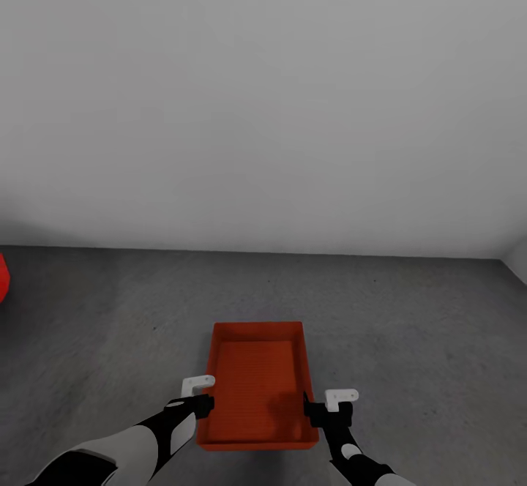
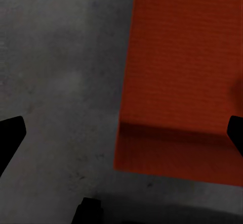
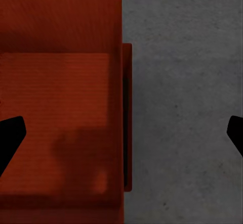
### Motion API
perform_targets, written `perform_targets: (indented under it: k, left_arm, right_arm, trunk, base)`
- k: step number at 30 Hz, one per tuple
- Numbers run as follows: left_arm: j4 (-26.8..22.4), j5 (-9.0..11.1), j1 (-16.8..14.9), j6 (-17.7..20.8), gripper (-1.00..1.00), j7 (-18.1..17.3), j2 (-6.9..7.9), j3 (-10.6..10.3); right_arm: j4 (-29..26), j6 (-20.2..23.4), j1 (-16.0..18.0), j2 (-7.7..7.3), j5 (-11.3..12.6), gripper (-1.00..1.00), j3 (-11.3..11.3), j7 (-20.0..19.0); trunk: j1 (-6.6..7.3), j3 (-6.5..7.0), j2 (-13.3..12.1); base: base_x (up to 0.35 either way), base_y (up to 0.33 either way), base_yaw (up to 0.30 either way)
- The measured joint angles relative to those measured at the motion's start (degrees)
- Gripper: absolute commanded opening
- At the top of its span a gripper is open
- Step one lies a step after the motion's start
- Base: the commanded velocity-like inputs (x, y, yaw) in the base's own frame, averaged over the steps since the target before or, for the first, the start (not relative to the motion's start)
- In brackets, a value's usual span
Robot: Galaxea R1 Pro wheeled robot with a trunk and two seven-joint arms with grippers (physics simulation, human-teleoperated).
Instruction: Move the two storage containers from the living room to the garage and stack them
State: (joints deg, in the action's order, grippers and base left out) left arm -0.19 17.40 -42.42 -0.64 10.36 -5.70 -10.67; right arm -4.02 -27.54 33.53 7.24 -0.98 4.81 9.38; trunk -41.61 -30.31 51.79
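While both grippers, left (image 1: pixel 206 396) and right (image 1: pixel 323 408), straddle its long rims spread wide, the orange-red storage container (image 1: pixel 258 383) on the concrete floor (image 1: pixel 410 325) looks light, rigid, graspable there.

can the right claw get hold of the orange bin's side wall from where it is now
Probably yes. The right claw is open and straddles the orange bin wall, one finger inside, one outside; nothing blocks it.

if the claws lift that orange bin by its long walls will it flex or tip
The storage container looks like rigid moulded plastic with a rim, so it probably holds its shape. It is empty, so likely light for its size. With the left claw and right claw straddling opposite long walls near one end, the far end may sag; the smooth tapered walls could slip.
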Motion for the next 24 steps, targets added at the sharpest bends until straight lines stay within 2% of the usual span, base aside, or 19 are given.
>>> perform_targets:
  k: [5,14,24]
  left_arm:
    - [0.0,0.0,0.0,0.0,1.0,0.0,0.0,0.0]
    - [0.0,0.0,0.0,0.0,1.0,0.2,-0.09,0.0]
    - [0.1,0.1,0.0,0.0,1.0,0.5,-0.09,0.0]
  right_arm:
    - [0.0,0.0,0.0,0.01,0.0,1.0,0.0,0.0]
    - [0.0,0.0,0.0,0.04,0.0,1.0,0.0,0.0]
    - [0.0,0.0,0.0,0.05,0.0,1.0,0.0,0.0]
  trunk:
    - [1.1,0.9,-2.0]
    - [1.11,0.91,-2.0]
    - [1.07,0.9,-2.0]
  base:
    - [0.0,0.0,0.0]
    - [-0.006,0.0,0.0]
    - [-0.28,0.0,0.0]
